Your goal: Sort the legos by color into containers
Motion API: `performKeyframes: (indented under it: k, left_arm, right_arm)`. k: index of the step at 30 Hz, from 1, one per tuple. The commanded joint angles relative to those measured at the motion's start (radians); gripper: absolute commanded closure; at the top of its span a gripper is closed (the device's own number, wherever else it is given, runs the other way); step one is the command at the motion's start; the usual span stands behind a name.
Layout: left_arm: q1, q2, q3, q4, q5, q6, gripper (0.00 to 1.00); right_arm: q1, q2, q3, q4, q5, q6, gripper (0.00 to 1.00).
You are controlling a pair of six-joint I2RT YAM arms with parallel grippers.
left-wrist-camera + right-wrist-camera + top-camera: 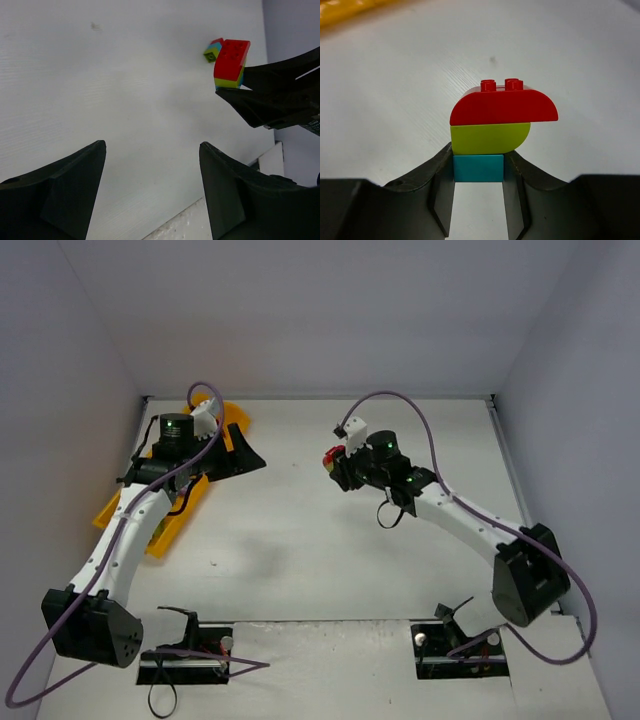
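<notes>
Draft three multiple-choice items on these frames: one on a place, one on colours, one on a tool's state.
1. Where does the tray lie in the top view?
A) centre
B) left side, under the left arm
C) by the right arm's base

2. Colours of the stack in the right tool, from studded end to gripped end?
A) teal, red, purple
B) lime, teal, red
C) red, lime, teal

3. The left tool is:
A) open, empty
B) shut on a brick
C) shut on the tray

Key:
1 B, orange shows beneath that arm.
2 C, the right wrist view shows that order.
3 A, only bare table lies between its fingers.
</notes>
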Motion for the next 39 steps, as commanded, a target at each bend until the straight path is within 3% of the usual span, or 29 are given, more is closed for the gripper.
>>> performKeyframes:
  k: [1,9,24,36,39]
  left_arm:
    - [-0.05,0.009,0.092,0.15,0.133,-0.049,0.31]
    - [-0.142,0.102,0.199,0.224,0.197,-0.143,0.3]
    - [-0.265,0.279,0.303,0.135,0.243,-0.089,0.33]
    - [-0.271,0.302,0.305,0.135,0.283,-0.087,0.66]
    - [-0.27,0.305,0.305,0.149,0.289,-0.09,0.82]
  right_arm:
    - [0.011,-0.099,0.007,0.089,-0.178,-0.115,0.92]
    - [0.054,-0.171,0.014,0.053,-0.303,-0.189,0.9]
    - [0.074,-0.196,0.025,0.012,-0.347,-0.243,0.88]
    - [0.076,-0.191,0.022,0.004,-0.33,-0.255,0.88]
    - [0.076,-0.194,0.021,0.001,-0.321,-0.257,0.87]
